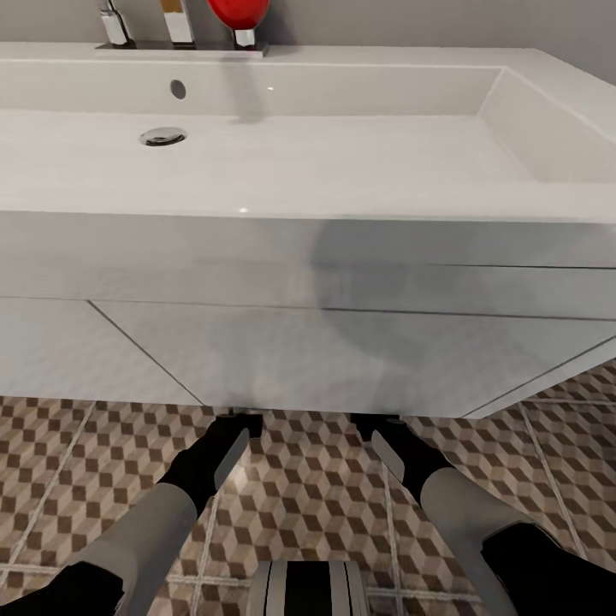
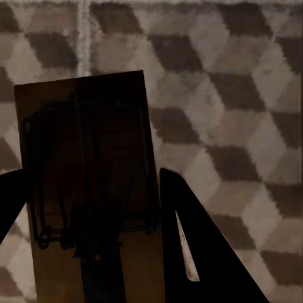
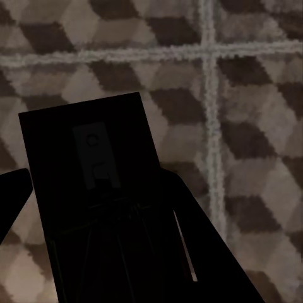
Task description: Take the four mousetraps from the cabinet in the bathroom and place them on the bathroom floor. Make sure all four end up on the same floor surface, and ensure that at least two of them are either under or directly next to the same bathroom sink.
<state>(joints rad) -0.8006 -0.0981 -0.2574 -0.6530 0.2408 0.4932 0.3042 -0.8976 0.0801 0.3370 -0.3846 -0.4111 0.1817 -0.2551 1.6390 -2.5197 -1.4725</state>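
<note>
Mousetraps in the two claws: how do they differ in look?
The mousetrap in the left claw reads brown, with its wire frame visible on the board; the mousetrap in the right claw is nearly black in shadow, showing only a faint small plate. A pale grout line runs behind the left one's top corner; a grout cross lies beside the right one. Both are flat rectangular boards held between claw fingers above the patterned floor.
</note>
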